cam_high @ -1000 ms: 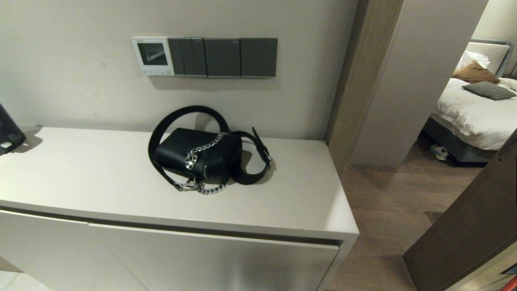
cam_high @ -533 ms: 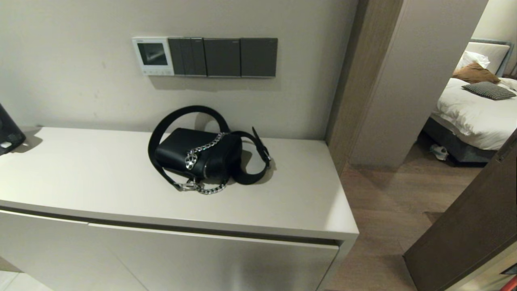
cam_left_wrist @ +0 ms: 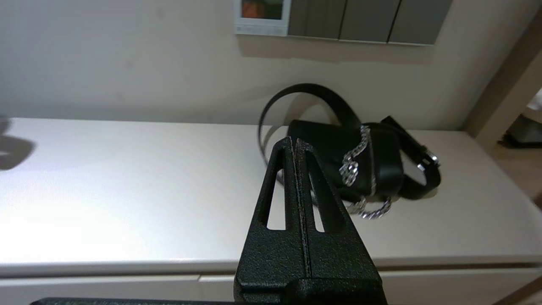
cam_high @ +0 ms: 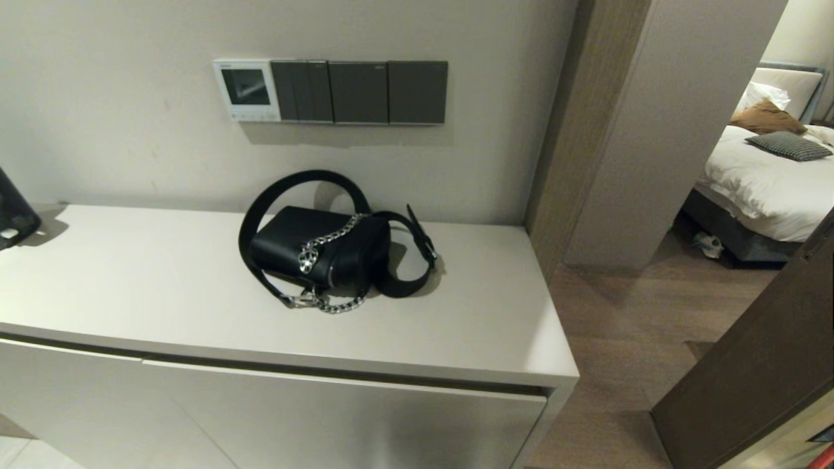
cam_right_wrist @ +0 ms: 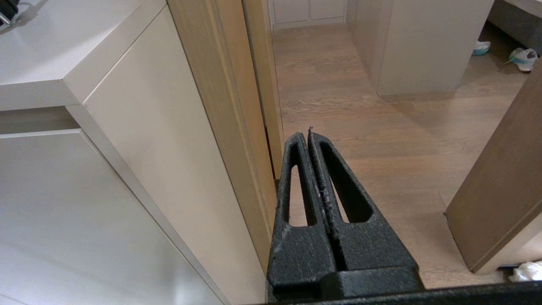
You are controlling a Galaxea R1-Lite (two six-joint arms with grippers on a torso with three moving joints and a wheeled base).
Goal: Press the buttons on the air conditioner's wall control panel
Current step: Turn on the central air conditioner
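Note:
The air conditioner's wall control panel (cam_high: 247, 90) is a small white square with a dark screen, on the wall above the cabinet, left of three dark grey switch plates (cam_high: 358, 92). Its buttons (cam_high: 254, 117) are a row of tiny white keys along its bottom edge. The panel also shows in the left wrist view (cam_left_wrist: 262, 16), cut off by the frame edge, with its buttons (cam_left_wrist: 259, 30) showing. My left gripper (cam_left_wrist: 294, 142) is shut and empty, in front of the cabinet, well below and short of the panel. My right gripper (cam_right_wrist: 308, 134) is shut and empty, low beside the cabinet's right end, over the floor. Neither gripper shows in the head view.
A black handbag (cam_high: 319, 249) with a silver chain and looped strap lies on the white cabinet top (cam_high: 130, 280) below the switches. A dark object (cam_high: 14, 212) stands at the cabinet's far left. A wood door frame (cam_high: 560, 130) and an open door (cam_high: 756, 365) are to the right.

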